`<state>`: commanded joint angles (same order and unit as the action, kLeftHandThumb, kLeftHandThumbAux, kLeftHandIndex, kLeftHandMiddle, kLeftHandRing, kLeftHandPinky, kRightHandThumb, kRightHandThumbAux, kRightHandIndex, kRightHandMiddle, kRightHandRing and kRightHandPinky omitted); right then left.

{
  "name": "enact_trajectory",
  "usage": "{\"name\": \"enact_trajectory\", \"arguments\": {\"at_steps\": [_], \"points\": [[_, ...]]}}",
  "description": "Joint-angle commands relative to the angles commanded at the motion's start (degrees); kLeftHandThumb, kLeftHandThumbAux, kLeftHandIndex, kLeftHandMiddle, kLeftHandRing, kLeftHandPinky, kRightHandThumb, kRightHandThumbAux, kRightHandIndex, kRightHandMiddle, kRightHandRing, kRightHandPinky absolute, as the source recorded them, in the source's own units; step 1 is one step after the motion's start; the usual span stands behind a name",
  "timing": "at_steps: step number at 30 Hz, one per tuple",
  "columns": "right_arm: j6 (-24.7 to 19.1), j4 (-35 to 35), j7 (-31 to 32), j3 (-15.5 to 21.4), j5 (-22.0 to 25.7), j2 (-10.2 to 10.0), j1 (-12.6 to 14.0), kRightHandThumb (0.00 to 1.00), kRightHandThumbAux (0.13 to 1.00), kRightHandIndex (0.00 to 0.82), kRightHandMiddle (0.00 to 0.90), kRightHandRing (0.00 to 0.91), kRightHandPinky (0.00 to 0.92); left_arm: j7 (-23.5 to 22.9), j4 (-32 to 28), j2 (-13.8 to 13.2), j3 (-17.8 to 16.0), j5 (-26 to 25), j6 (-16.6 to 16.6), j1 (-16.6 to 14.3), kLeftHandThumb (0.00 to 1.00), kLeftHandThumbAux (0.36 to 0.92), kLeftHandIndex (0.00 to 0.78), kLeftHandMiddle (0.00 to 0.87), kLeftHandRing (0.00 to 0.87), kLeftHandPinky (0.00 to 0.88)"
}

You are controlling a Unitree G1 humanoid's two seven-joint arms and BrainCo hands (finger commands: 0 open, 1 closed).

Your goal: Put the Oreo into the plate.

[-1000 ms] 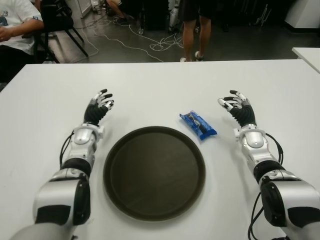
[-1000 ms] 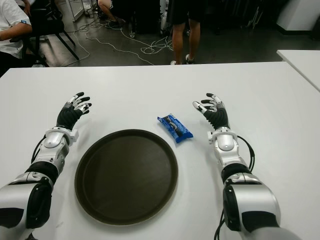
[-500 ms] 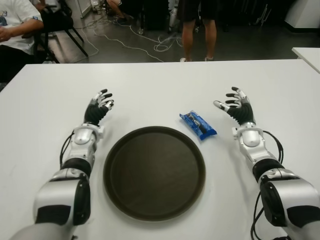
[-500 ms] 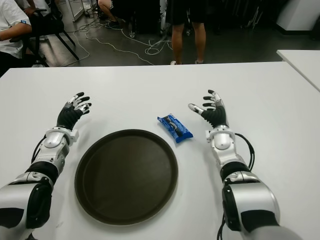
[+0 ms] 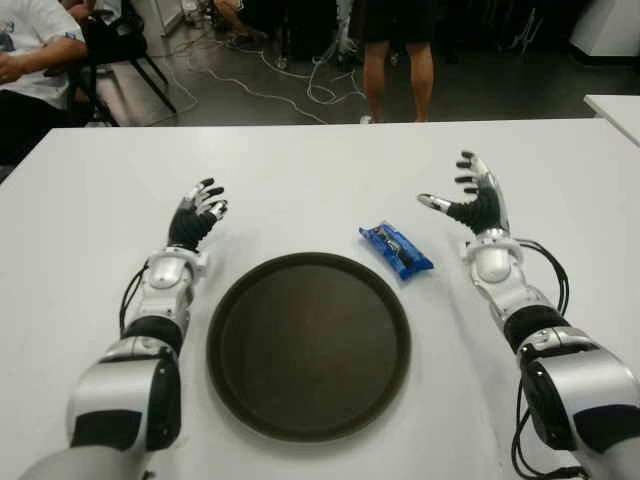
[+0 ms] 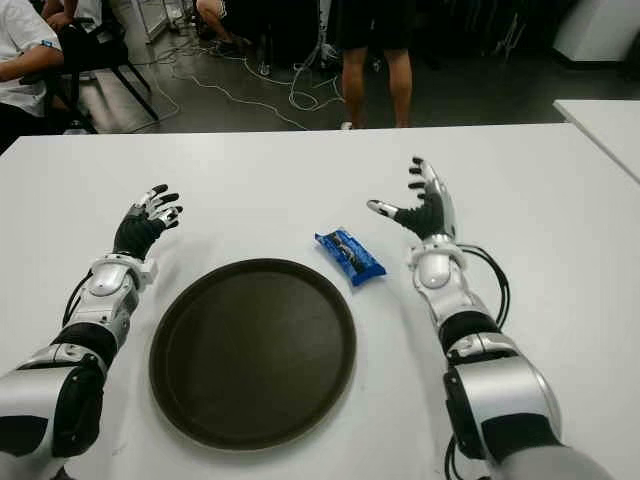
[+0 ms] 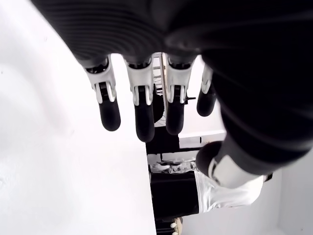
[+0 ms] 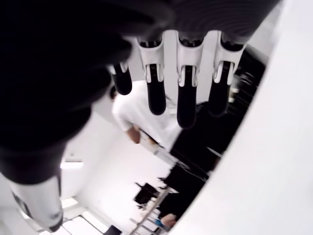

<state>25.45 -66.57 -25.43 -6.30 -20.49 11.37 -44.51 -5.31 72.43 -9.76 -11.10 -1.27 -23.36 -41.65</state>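
Eye views. White table (image 5: 300, 170), one item each:
- Plate (image 5: 309, 344): round, dark brown, near the front edge at centre, nothing on it.
- Oreo (image 5: 396, 249): blue packet, flat on the table at about 1 o'clock from the plate, just off its rim and not touching it, long axis running diagonally.
- Right hand (image 5: 473, 204): at 3 o'clock from the Oreo, near it but apart, raised with fingers spread, thumb pointing toward the packet, grasping nothing.
- Left hand (image 5: 196, 214): at 10 o'clock from the plate, fingers loosely extended, released, nothing in it.
- Background, 12 o'clock beyond the table: a standing person's legs (image 5: 398, 55), cables (image 5: 300, 85) on a dark floor; at 10 o'clock a seated person (image 5: 30, 50) in a white shirt.

Left wrist view. Fingers (image 7: 140, 103) hang straight and slack over bare white table; palm unoccupied.

Right wrist view. Fingers (image 8: 186, 88) extended and separated, holding nothing; white tabletop alongside, a person in a white shirt behind.
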Motion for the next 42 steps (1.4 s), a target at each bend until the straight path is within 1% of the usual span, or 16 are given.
{"name": "enact_trajectory", "arguments": {"at_steps": [2,5,11,13,15,16,20,25,31,33,37,41,42], "points": [[-0.82,0.89,-0.03,-0.5,-0.45,-0.05,-0.5,0.0,0.701,0.13,0.208,0.232,0.239,-0.03,0.01,0.0,-0.07,-0.06,0.07,-0.01,0.121,0.659,0.111,0.192,0.196,0.198],[-2.41,3.58,-1.05,-2.71,-2.8,-0.21,-1.25,0.0,0.704,0.124,0.202,0.227,0.242,-0.32,0.06,-0.05,-0.29,-0.27,0.22,0.02,0.14,0.671,0.112,0.193,0.195,0.193],[-4.98,6.58,-1.96,-4.66,-5.08,-0.41,-0.72,0.0,0.711,0.12,0.189,0.218,0.236,-0.69,0.02,-0.06,-0.51,-0.49,0.32,0.06,0.157,0.686,0.112,0.193,0.191,0.191],[-7.1,8.46,-2.62,-6.11,-6.8,-1.12,-0.17,0.0,0.705,0.119,0.183,0.211,0.227,-0.67,-0.09,0.02,-0.57,-0.55,0.22,0.07,0.158,0.686,0.116,0.195,0.194,0.195],[-8.86,10.05,-3.12,-7.2,-8.06,-1.73,0.39,0.0,0.689,0.114,0.169,0.193,0.195,-0.63,-0.18,0.08,-0.57,-0.55,0.1,0.09,0.162,0.692,0.122,0.197,0.198,0.198],[-10.38,11.12,-3.48,-8.36,-9.47,-2.08,0.76,0.0,0.687,0.113,0.167,0.19,0.191,-0.55,-0.19,0.05,-0.49,-0.44,0.08,0.11,0.163,0.693,0.123,0.197,0.198,0.198],[-14.98,14.75,-3.27,-11.25,-12.85,-2.36,2.07,0.0,0.676,0.119,0.165,0.18,0.173,-0.34,-0.21,0.02,-0.34,-0.23,-0.07,0.17,0.163,0.697,0.119,0.191,0.189,0.182],[-22.34,19.18,1.3,-15.23,-17.18,-1.84,3.06,0.0,0.649,0.122,0.179,0.199,0.205,-0.25,-0.41,0.14,-0.35,-0.25,-0.52,0.39,0.16,0.699,0.11,0.186,0.184,0.181],[-31.53,29.13,9.68,-18.42,-20.79,-1.42,5.77,0.0,0.603,0.099,0.146,0.165,0.17,-0.21,-0.48,0.2,-0.31,-0.24,-0.47,0.31,0.152,0.707,0.116,0.189,0.182,0.181],[-34.21,32.55,12.49,-19.15,-21.67,-1.24,6.77,0.0,0.593,0.08,0.119,0.132,0.122,-0.14,-0.49,0.25,-0.34,-0.26,-0.51,0.29,0.149,0.71,0.122,0.193,0.185,0.181],[-37.83,36.82,16.46,-20.21,-22.99,-0.8,8.08,0.0,0.583,0.074,0.102,0.112,0.102,-0.13,-0.45,0.33,-0.55,-0.48,-0.44,0.21,0.158,0.704,0.12,0.193,0.187,0.185],[-39.65,38.75,18.9,-21.05,-23.81,-0.56,8.64,0.0,0.588,0.078,0.102,0.111,0.108,-0.09,-0.35,0.41,-0.67,-0.6,-0.23,0.11,0.165,0.692,0.118,0.192,0.189,0.186],[-39.9,39.0,19.23,-21.22,-23.91,-0.52,8.75,0.0,0.588,0.082,0.104,0.118,0.122,-0.07,-0.35,0.42,-0.69,-0.59,-0.21,0.09,0.166,0.691,0.122,0.194,0.193,0.189]]}}
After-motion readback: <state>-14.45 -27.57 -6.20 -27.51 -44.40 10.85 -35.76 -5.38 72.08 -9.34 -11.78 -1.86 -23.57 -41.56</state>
